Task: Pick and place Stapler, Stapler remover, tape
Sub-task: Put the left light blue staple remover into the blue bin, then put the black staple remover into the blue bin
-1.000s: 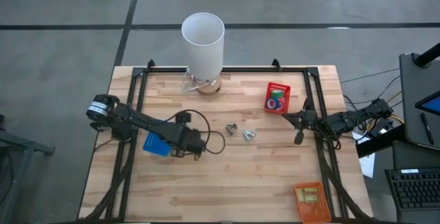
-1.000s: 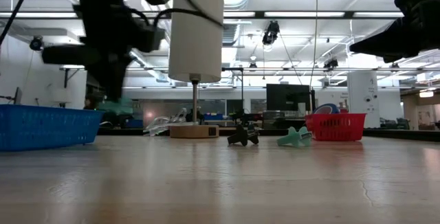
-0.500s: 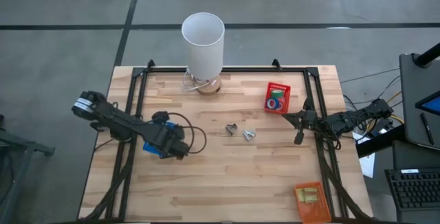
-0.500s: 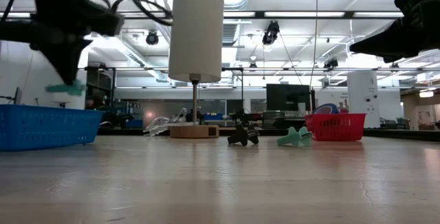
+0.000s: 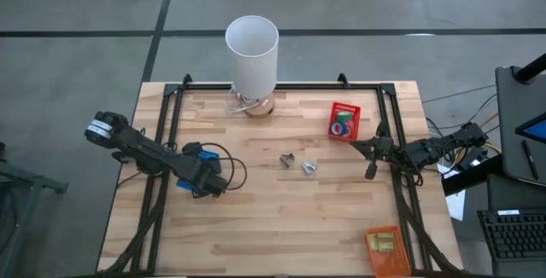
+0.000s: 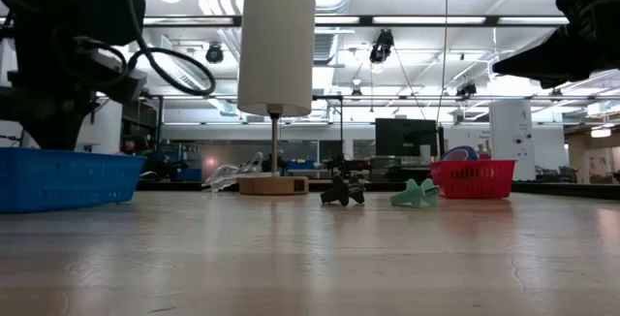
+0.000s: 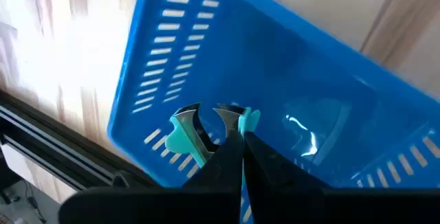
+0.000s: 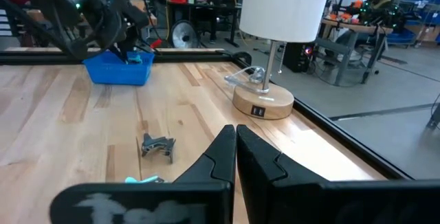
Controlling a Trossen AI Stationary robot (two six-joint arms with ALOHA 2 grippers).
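Note:
My left gripper [image 5: 203, 182] reaches down into the blue bin [image 7: 289, 86] at the table's left, shut on a teal stapler remover [image 7: 206, 129]. Two more stapler removers lie on the table's middle, a dark one [image 5: 287, 160] and a pale teal one [image 5: 308, 167]. Tape rolls [image 5: 343, 126] lie in the red bin [image 5: 345, 108] at the far right. I cannot make out the stapler. My right gripper [image 5: 368, 160] waits shut at the table's right edge, above the table and touching nothing. My left gripper pinches the teal stapler remover between its two fingers, between the teal wings [image 7: 180, 139]; the metal claws [image 7: 189, 116] stick out past the fingertips. The fingers come from above, slanting down into the blue bin. Whether the remover touches the bin's floor I cannot tell.
A table lamp with a white shade [image 5: 252, 52] stands at the far edge on a round wooden foot [image 8: 262, 102]. An orange bin [image 5: 384, 249] holding something pale sits at the near right corner. Black rails [image 5: 166, 141] run along the table's sides.
My left gripper has gone toward the table's left edge and down, rolling its wrist, still shut on the teal stapler remover. The remover, which hung above the blue bin half a second ago, now sits below the bin's rim.

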